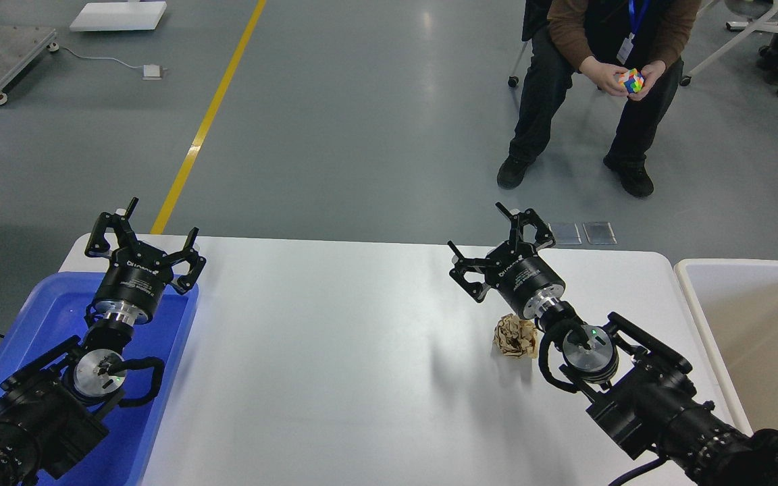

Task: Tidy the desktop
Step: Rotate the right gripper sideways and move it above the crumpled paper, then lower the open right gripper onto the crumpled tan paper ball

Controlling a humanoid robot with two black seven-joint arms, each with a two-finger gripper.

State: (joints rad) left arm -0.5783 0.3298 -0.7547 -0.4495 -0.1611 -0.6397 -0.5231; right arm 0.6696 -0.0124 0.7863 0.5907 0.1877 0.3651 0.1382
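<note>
The white desktop [335, 351] fills the middle of the head view. A crumpled brown paper ball [514, 337] lies on it right of centre, partly covered by my right wrist. My right gripper [477, 233] hangs open above the far part of the desktop, just beyond the paper ball, with nothing between its fingers. Over the far end of the blue plastic tray [159, 405] at the desktop's left edge, my left gripper [159, 216] is also open and holds nothing.
A beige-white tub [754, 317] stands off the desktop's right edge. A seated person [605, 61] holding a coloured cube sits beyond the far right corner. Grey floor with a yellow line lies behind the desktop.
</note>
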